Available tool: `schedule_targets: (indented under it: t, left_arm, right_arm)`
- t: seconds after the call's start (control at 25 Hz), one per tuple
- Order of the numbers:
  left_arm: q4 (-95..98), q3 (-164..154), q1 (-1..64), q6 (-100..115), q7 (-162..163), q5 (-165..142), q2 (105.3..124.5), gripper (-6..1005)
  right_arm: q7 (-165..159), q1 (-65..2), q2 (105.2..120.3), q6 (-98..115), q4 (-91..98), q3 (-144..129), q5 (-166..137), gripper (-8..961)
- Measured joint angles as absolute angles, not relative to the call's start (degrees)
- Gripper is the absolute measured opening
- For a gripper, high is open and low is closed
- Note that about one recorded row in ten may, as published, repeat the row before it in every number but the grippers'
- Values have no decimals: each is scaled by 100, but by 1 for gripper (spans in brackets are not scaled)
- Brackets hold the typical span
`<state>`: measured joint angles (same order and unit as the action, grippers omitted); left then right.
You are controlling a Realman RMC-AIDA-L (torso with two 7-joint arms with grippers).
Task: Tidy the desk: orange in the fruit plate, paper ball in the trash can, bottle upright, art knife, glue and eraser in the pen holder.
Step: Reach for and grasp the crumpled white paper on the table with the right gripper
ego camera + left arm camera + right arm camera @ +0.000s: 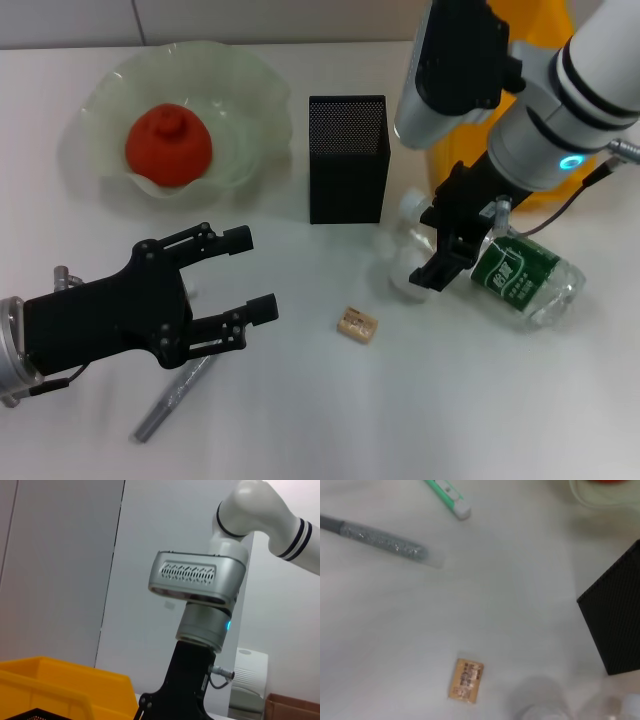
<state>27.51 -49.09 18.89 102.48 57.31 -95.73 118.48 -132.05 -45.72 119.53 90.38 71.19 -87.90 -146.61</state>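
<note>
White table (520, 420): right tool (452, 252), jaws apart, straddled the fallen bottle (520, 275) to right it; left tool (240, 290) hovered spread at 8 o'clock.

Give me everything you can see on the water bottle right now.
The water bottle is clear plastic with a green label bearing white print, and it looks empty or nearly so. It lies on its side on the white desk, cap end toward the black mesh pen holder, base toward the robot's right. The right hand is down over its neck end; it is open and does not grip the bottle.
</note>
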Motion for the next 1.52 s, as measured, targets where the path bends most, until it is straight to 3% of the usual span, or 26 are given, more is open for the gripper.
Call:
schedule_targets:
  t: [1.2, 1.52]
  left_arm:
    - [2751, -4908, 1872, 10221, 5731, -9580, 11857, 782]
    - [2751, -4887, 1877, 10209, 5731, -9580, 11857, 781]
  right_arm:
    - [-13250, -4554, 11968, 8238, 6473, -9428, -14624, 763]
    - [-13332, -4570, 11971, 8166, 6465, -9609, -14639, 620]
